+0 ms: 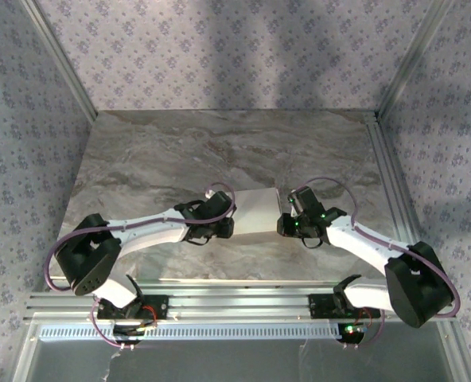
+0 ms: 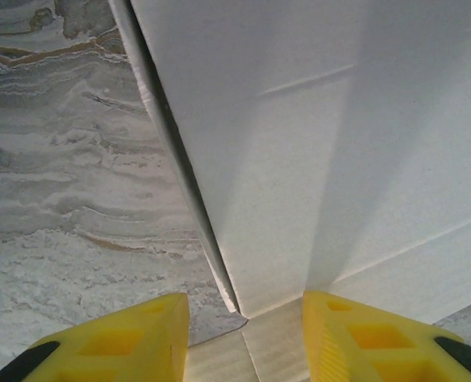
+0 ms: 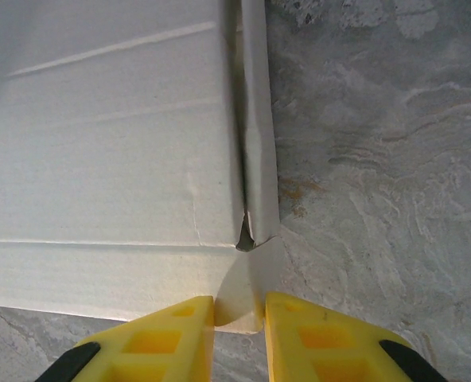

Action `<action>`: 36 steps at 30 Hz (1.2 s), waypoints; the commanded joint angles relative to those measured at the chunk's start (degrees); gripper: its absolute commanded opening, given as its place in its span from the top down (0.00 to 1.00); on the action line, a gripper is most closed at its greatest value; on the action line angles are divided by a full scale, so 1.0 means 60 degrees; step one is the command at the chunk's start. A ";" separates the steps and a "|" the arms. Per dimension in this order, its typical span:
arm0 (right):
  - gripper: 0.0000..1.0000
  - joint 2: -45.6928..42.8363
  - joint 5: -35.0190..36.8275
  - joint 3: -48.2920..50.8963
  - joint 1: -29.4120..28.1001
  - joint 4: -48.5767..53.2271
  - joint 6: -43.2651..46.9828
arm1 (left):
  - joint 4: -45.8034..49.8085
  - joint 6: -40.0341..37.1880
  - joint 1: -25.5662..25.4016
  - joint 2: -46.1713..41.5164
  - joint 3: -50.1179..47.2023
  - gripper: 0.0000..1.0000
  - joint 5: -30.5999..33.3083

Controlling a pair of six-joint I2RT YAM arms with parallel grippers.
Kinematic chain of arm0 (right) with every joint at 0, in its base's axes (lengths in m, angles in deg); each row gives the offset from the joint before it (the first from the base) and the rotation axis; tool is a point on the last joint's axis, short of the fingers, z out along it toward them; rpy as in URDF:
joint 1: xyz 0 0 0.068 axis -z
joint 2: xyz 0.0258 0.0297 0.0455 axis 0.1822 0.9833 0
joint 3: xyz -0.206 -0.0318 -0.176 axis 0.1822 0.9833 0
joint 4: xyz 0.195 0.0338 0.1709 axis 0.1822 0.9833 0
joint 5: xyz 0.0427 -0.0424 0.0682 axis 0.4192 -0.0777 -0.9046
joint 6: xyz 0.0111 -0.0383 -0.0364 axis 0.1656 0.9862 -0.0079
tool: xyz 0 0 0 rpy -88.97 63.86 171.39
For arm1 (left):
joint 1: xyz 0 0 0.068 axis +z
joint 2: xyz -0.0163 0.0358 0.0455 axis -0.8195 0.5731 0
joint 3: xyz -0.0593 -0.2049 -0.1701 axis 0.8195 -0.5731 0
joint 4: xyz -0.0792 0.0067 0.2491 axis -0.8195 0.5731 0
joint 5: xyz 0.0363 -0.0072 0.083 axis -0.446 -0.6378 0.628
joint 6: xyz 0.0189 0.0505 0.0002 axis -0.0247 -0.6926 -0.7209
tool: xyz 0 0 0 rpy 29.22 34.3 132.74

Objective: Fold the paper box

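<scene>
The paper box (image 1: 255, 211), between left gripper (image 1: 226, 226) and right gripper (image 1: 287, 224), blocks the table's (image 1: 219, 151) near middle; beyond seems open.

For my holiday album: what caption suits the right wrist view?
The right tool straddles a corner tab of the white paper box on the marble table.

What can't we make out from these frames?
Whether left gripper grips box: left wrist view, contact falls below the bottom edge.
Whether right gripper grips tab: right wrist view, same cutoff.
Ends of box: top view, both grippers cover them.
Far panels of box: wrist views, cut by the top edge.
</scene>
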 commanded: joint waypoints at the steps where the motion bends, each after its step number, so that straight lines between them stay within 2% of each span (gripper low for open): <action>1: 0.76 0.0098 -0.0119 -0.0256 0.0052 0.0406 0.0149 | -0.0146 0.0213 -0.0111 -0.0054 -0.0078 0.58 -0.0007; 8: 0.76 0.0052 -0.0194 -0.0284 0.0056 0.0423 0.0138 | -0.0397 0.0336 -0.0139 -0.0195 -0.0255 0.55 0.0099; 14: 0.76 0.0078 -0.0169 -0.0326 0.0106 0.0531 0.0240 | 0.0571 0.0252 -0.0128 -0.1204 -0.0039 0.51 0.1019; 19: 0.76 0.0199 -0.0220 -0.0323 0.0143 0.0443 0.0255 | 0.1016 0.0284 -0.0140 -0.1047 0.0216 0.51 0.0698; 25: 0.77 0.0229 -0.0220 -0.0354 0.0162 0.0474 0.0268 | 0.0099 0.0685 -0.0170 -0.0712 -0.0166 0.57 -0.0068; 36: 0.77 0.0213 -0.0235 -0.0314 0.0173 0.0432 0.0241 | 0.0589 0.0955 -0.0344 -0.0394 -0.0107 0.55 0.0024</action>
